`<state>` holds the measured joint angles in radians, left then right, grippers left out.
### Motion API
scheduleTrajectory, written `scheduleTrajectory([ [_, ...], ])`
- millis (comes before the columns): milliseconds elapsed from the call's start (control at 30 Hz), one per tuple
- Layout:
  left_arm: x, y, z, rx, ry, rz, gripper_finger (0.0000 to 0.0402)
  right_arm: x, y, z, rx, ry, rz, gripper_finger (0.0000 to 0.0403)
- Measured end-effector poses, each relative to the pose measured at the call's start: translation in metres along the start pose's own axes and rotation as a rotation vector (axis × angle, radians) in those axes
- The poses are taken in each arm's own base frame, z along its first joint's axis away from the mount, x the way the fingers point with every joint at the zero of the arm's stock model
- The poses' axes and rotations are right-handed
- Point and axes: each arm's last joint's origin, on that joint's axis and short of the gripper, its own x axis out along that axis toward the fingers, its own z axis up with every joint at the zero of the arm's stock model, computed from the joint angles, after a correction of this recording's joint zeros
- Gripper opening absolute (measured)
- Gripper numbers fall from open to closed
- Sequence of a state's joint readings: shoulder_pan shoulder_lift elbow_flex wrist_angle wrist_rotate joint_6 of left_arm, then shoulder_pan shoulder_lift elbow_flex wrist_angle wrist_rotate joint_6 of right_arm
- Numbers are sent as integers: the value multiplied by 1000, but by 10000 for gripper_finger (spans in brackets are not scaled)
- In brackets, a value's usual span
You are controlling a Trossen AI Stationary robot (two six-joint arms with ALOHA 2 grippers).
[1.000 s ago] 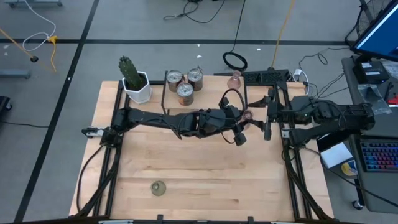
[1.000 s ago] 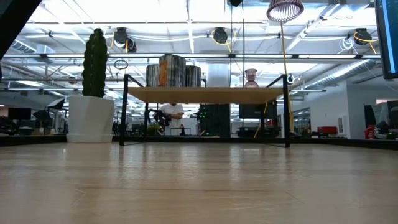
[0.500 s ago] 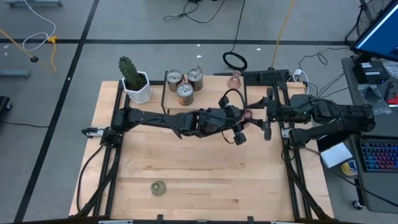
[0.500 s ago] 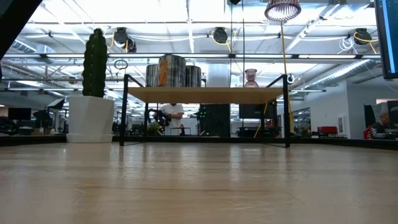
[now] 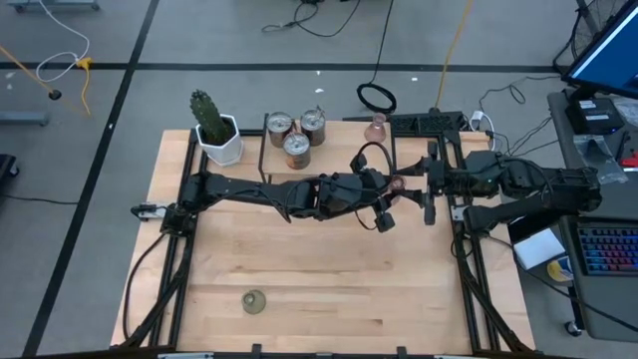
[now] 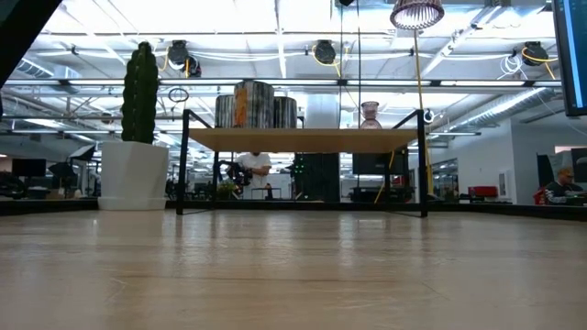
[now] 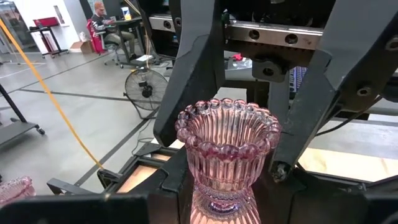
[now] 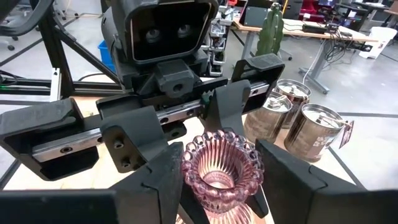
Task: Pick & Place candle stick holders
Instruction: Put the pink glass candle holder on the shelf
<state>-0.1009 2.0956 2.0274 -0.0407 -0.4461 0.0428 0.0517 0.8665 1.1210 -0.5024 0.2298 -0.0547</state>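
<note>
Handover mid-air over the desk's [image 5: 299,269] 1 o'clock area — ribbed pink glass candle holder [image 7: 227,149] upright, gripped at its base by the left pincer [image 7: 217,205]; right pincer [image 8: 214,180] now grips it too.

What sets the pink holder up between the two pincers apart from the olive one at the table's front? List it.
Colour: the pink holder is rosy ribbed glass; the olive holder is dull green.
Support: the pink holder is off the table, gripped at its base by the left pincer with the right pincer around it; the olive holder lies alone on the wood.
Both are small.
</note>
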Motion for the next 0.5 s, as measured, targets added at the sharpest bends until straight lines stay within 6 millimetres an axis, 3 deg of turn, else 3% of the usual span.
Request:
scheduleTrajectory([
  [233,0,0,-1,-10,16,-1,152,1,0,0,-5,-4,-1,169],
  [500,-1,0,-3,-38,40,6,148,1,0,1,-1,-10,-5,169],
])
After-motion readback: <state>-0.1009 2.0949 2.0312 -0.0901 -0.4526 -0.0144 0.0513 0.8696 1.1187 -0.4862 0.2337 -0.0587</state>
